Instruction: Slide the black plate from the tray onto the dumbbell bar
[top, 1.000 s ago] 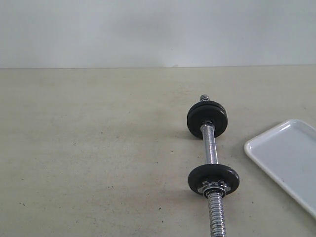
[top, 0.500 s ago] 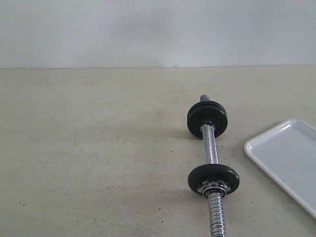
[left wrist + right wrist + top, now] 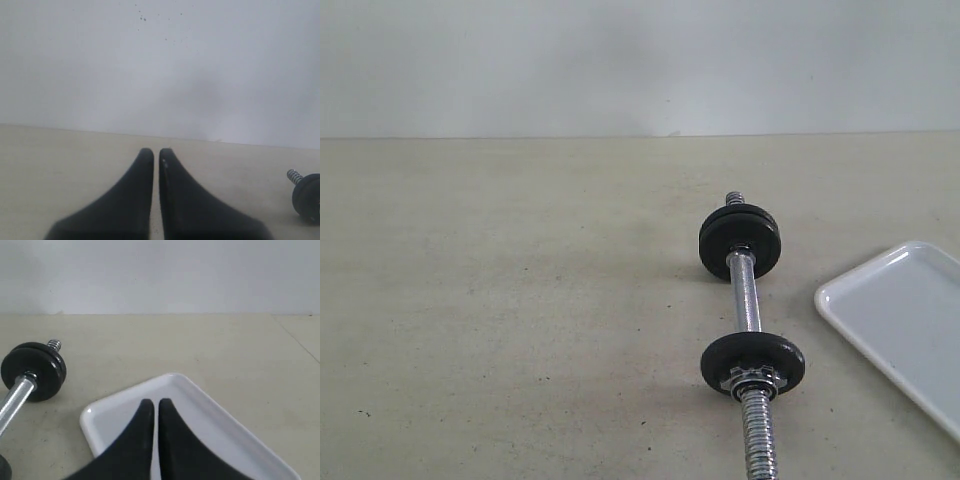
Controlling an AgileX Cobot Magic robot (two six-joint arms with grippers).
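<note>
**Idle and empty**

The left gripper (image 3: 156, 152) and right gripper (image 3: 155, 402) are clenched on nothing. The tray (image 3: 860, 275) under the right fingers (image 3: 135, 440) shows bare; the black plate (image 3: 752, 355) seemingly sits on the dumbbell bar (image 3: 748, 300), beside them. A loose nut (image 3: 752, 380) could free it.

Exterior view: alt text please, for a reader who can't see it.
A chrome dumbbell bar lies on a beige table, carrying black plates at its far end and one black plate with a star nut nearer the camera. A white tray, partly cut off, sits to its right.
</note>
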